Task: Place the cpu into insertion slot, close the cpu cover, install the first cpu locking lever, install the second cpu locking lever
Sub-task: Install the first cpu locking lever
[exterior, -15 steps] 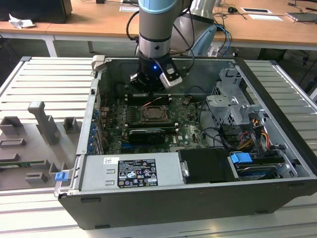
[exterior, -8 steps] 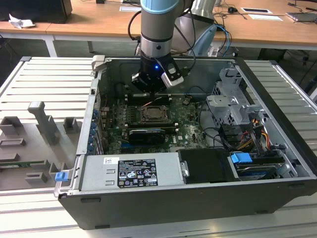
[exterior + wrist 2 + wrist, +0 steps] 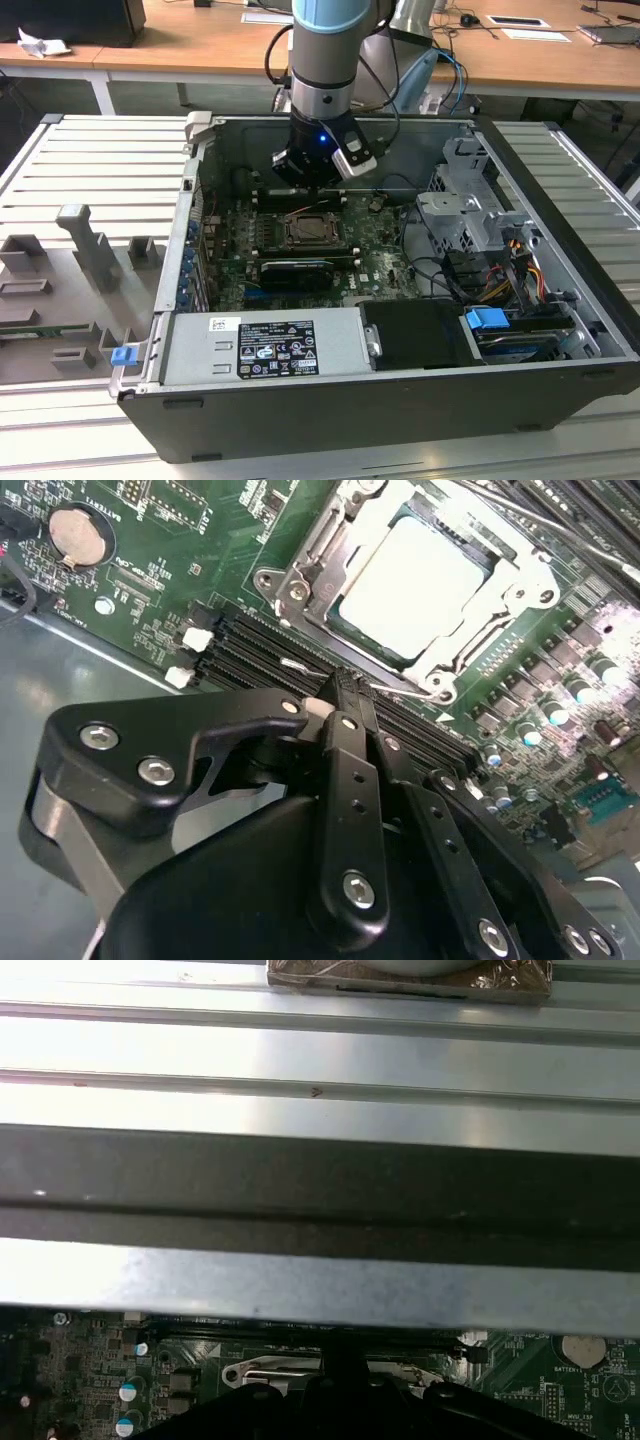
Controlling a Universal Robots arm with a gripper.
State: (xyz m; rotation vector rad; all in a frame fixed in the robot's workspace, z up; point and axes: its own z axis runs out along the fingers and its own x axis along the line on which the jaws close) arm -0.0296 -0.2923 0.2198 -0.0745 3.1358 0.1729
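In the exterior view the claw [image 3: 312, 180] hangs inside the open computer case [image 3: 560, 300], low over the green motherboard [image 3: 380, 262] and just behind the insertion slot [image 3: 308, 232], which lies toward the camera from it. The case rests on a ribbed metal table [image 3: 90, 170].

The second wrist view gives the detail that the exterior view lacks. The claw [image 3: 345, 685] has its black fingers [image 3: 348, 750] drawn together to a narrow tip, apparently pinching a thin wire locking lever [image 3: 300, 666] over the black memory slots [image 3: 235, 645], though the contact itself is too fine to confirm. Just beyond the tip, the cpu [image 3: 410, 585] sits flat in the insertion slot, its pale face showing through the cut-out of the cpu cover [image 3: 520, 580], which lies down over it. A coin battery [image 3: 76, 535] lies well off to one side.

The first wrist view shows the case wall [image 3: 320, 1190] and, near the claw, a strip of motherboard.
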